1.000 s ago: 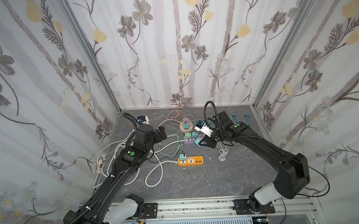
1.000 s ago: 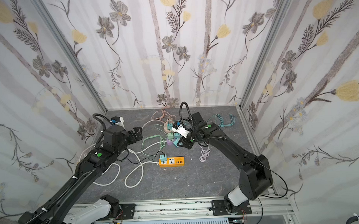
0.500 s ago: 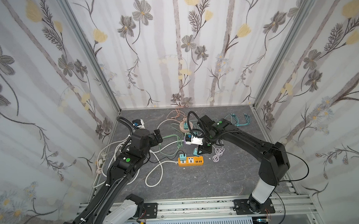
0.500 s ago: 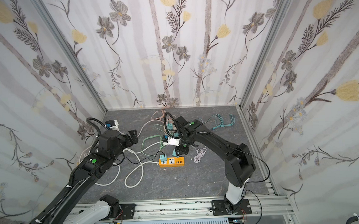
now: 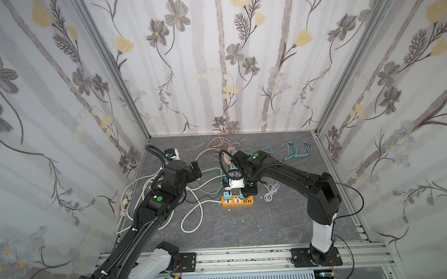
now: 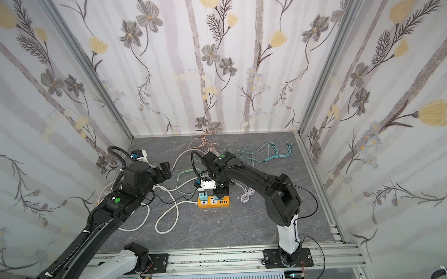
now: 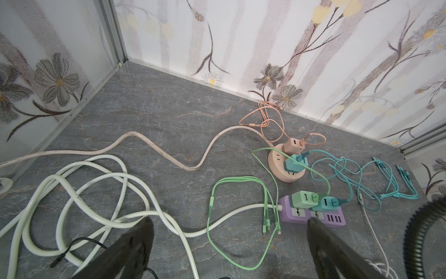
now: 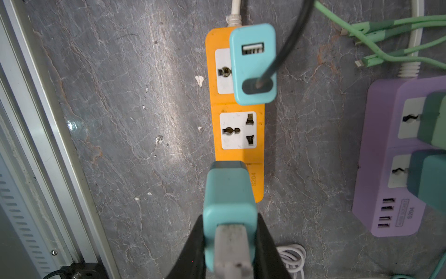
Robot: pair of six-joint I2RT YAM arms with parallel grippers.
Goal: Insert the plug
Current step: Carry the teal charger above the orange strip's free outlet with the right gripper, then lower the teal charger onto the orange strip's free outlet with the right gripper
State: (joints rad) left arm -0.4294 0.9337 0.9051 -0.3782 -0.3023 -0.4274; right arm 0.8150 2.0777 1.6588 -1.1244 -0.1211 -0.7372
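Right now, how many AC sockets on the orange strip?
2 on the orange strip: one at the cord end, under a teal adapter; one free socket mid-strip. Right tool's held adapter hides the far end.

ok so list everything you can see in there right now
orange power strip: one, orange, table centre
purple power strip: one, purple, behind the orange one
round socket hub: one, peach, behind the purple strip
seated adapters: five, teal, green, peach, across the three strips
held plug: one, teal, above the orange strip, not inserted
thick cords: several, white, table's left
thin cables: several, green, teal, peach, white, around strips
left gripper: one, black, open over cords
right gripper: one, black, shut on held plug
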